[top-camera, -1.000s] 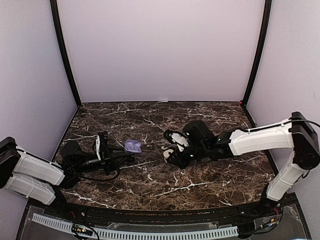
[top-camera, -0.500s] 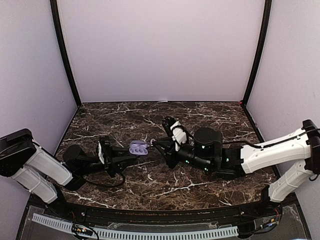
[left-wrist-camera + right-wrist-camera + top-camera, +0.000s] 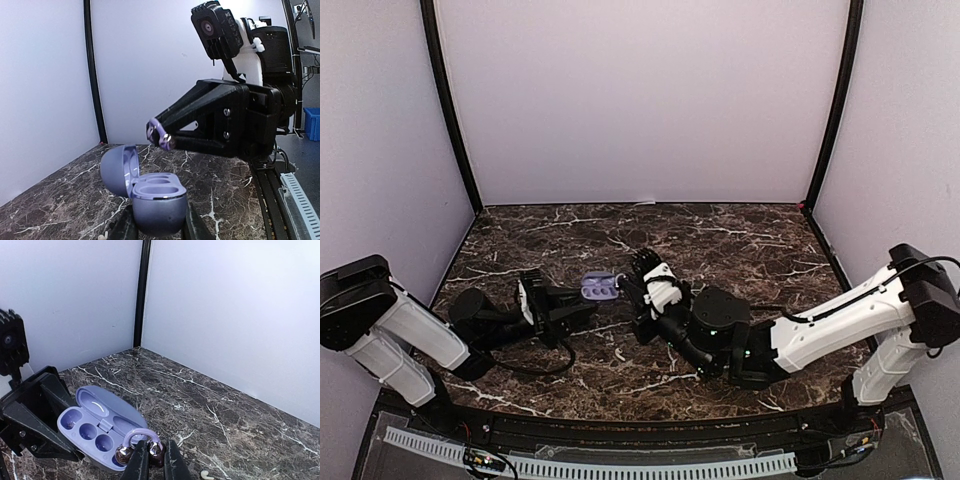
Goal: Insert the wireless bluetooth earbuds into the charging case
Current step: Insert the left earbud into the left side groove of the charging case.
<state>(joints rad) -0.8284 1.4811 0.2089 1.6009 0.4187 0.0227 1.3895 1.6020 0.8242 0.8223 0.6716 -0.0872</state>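
The earbud (image 3: 125, 453) is in the air just above the near edge of the open case (image 3: 92, 426), not yet in any well. It shows as a small lavender curve with glossy knob ends, and I cannot tell whether it is one bud or two pinched together. It looks very light, hard-shelled and smooth, so it will likely slip or twist out of a grip rather than bend. The best hold is probably across its broadest part, leaving the end that seats in the well clear. The right gripper (image 3: 154, 456) has its jaws clenched on it at the very fingertips, a thin hold that a bump against the rim could upset. The case is a rigid, rounded shell, lid tipped back and wells facing up. The left gripper (image 3: 156, 225) clamps its lower body from both sides above the table (image 3: 225, 405).
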